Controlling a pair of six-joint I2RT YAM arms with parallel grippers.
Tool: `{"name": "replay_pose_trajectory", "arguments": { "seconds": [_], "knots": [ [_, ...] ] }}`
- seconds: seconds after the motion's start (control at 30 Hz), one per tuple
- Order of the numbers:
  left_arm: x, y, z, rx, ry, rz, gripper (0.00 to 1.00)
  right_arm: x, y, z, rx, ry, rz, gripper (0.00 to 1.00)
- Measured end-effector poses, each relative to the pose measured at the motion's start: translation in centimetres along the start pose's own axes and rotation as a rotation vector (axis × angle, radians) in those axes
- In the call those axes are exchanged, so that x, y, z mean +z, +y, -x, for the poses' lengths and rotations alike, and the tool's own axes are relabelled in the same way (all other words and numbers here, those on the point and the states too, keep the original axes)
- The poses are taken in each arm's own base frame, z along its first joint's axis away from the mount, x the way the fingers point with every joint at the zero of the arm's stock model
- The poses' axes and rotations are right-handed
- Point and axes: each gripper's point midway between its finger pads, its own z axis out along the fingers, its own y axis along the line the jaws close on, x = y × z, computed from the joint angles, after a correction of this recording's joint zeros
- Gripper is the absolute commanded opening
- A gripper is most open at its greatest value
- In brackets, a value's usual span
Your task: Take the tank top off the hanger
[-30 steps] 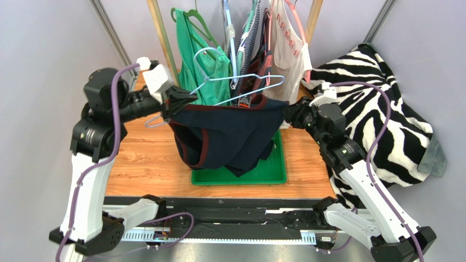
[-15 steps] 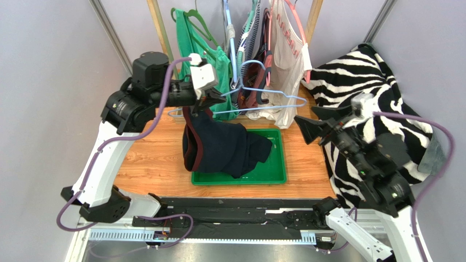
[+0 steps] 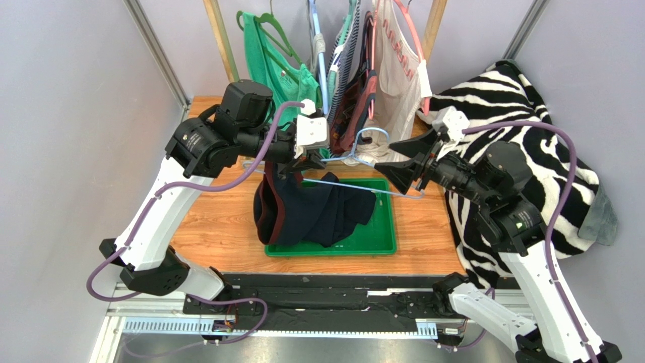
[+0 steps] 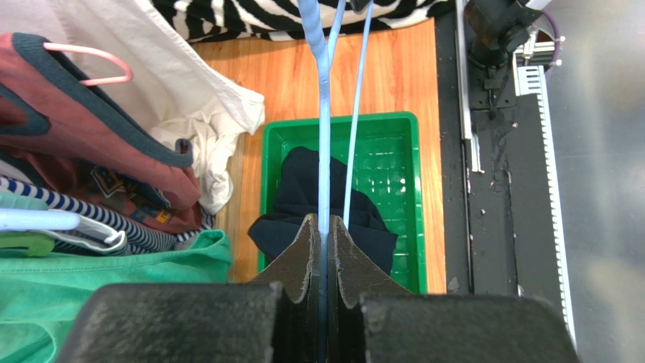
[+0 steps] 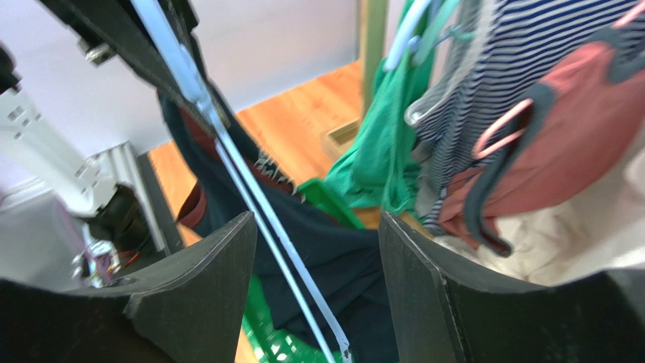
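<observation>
Table: wooden top (image 3: 212, 219) with a black rail along its near edge; plain grey walls stand to either side.
Tray: green (image 3: 386, 249), sitting at the middle of the table's near edge.
Zebra cloth: a black-and-white heap (image 3: 545, 166) draped over the table's right edge.
Rack: along the far edge, hung with a green top (image 3: 284, 83), a white top (image 3: 397, 76), and striped and maroon garments between them.
Left gripper: (image 3: 306, 155) above the tray's far-left corner, clamped tight on the light-blue wire hanger (image 3: 378, 189); in its wrist view the wire runs straight out from between the pads.
Right gripper: (image 3: 405, 162) above the tray's far-right corner, fingers spread wide and holding nothing; the hanger's wire crosses the gap with no contact visible.
Tank top, place: (image 3: 310, 215) hangs from the hanger's end directly below the left gripper's fingers. Its lower part is pooled in the tray, apart from the right fingers.
Tank top, look: navy with maroon binding at the openings, bunched and folded.
</observation>
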Motion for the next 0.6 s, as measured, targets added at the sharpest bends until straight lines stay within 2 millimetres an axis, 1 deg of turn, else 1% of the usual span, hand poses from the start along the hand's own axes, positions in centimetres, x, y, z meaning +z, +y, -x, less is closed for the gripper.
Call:
{"name": "replay_pose_trajectory", "arguments": {
  "seconds": [0.07,0.1,0.3,0.43,0.53,0.57,0.6],
  "knots": [
    [-0.1,-0.3,0.0,0.004,0.004,-0.009,0.00,0.2,0.6,-1.0,0.013,0.031,0.042,0.62],
    [-0.1,-0.4,0.0,0.005,0.006,-0.012,0.00,0.2,0.9,-1.1,0.015,0.036,0.060,0.62],
    [-0.1,-1.6,0.6,0.027,0.003,-0.043,0.00,0.1,2.6,-1.3,0.013,0.037,0.166,0.59],
    [0.0,-1.8,0.7,0.033,0.002,-0.050,0.00,0.4,3.4,-2.7,0.045,0.060,0.225,0.53],
    [0.1,-1.6,0.9,0.037,-0.001,-0.047,0.00,0.8,3.5,-3.9,0.072,0.083,0.242,0.41],
    [0.1,-1.6,1.0,0.040,-0.003,-0.045,0.00,0.9,3.6,-4.2,0.081,0.091,0.247,0.28],
    [0.0,-1.6,1.2,0.043,-0.006,-0.044,0.00,0.9,3.6,-4.4,0.086,0.096,0.247,0.20]
  ]
}}
